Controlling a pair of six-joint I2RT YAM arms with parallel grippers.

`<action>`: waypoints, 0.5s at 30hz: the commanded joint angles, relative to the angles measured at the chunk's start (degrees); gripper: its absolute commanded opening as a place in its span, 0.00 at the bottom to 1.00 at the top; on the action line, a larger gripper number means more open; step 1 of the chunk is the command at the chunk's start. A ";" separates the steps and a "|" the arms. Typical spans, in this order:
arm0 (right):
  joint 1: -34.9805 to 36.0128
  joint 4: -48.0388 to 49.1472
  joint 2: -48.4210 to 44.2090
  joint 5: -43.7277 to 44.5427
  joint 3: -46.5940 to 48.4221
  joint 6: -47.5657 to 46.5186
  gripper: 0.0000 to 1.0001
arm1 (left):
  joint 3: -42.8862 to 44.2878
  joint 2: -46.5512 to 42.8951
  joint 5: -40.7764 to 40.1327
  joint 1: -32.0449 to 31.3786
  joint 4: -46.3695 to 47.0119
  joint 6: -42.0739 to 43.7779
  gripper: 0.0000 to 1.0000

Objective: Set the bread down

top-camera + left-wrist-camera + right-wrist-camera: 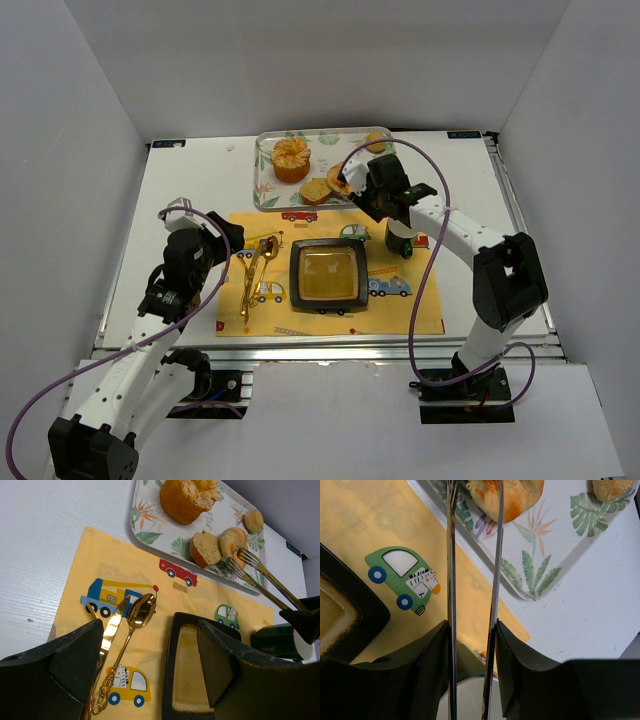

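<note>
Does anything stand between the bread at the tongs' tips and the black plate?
Nothing visible does. The right claw holds tongs that reach the bread; only the tray rim and bare placemat separate it from the plate.

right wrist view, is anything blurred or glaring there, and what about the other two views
Right wrist: the tongs carry bright streaks and the right fingers are dark and soft, while the tray is sharp. Left wrist: there is glare on the gold spoon, and the left fingers are dark and soft. Top external: the light is even, with a faint sheen on the plate.
</note>
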 commanded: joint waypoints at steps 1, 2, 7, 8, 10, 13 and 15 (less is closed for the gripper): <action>0.46 3.21 0.51 1.17 -0.51 -0.73 0.46 | 0.37 -0.99 -0.77 0.04 -0.39 0.65 0.84; 0.55 3.47 0.51 1.43 -0.60 -0.73 0.46 | 0.37 -0.99 -0.69 0.04 -0.48 0.65 0.84; 0.63 3.83 1.30 2.40 -0.60 -0.82 0.46 | 0.37 -1.17 -0.69 0.04 -0.56 0.74 0.84; 0.63 3.83 1.65 2.49 -0.51 -0.82 0.46 | 0.54 -1.00 -0.69 0.04 -0.65 0.83 0.84; 0.72 3.83 1.92 2.84 -0.51 -0.73 0.45 | 0.54 -1.17 -0.77 0.04 -0.65 0.83 0.84; 0.81 4.09 2.44 3.19 -0.51 -0.73 0.44 | 0.37 -1.43 -0.78 0.04 -0.83 0.65 0.84; 0.81 4.35 2.62 3.54 -0.60 -0.73 0.42 | 0.37 -1.61 -0.95 0.04 -1.00 0.56 0.84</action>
